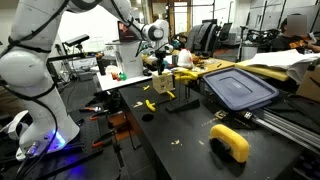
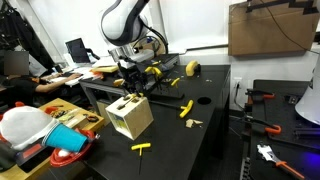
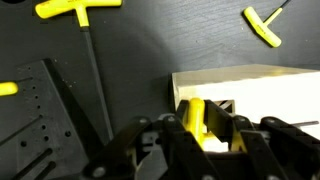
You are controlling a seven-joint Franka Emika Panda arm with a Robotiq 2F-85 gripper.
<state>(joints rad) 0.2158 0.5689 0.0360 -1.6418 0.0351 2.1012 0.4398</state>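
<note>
1. The bottom edge of the wrist view cuts off the hand (image 3: pixel 197 140), and its blurred fingers hide the lower end of the yellow handle (image 3: pixel 195 115).
2. The wooden box (image 3: pixel 265 90) runs past the right edge.
3. In both exterior views the hand is too small to tell its grip.

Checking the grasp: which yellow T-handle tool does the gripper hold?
The tool at the wooden box, in the gripper; some others lie loose on the table.

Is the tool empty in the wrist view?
No, the tool is closed on a yellow handle between its fingers, right at the edge of the cream box.
</note>
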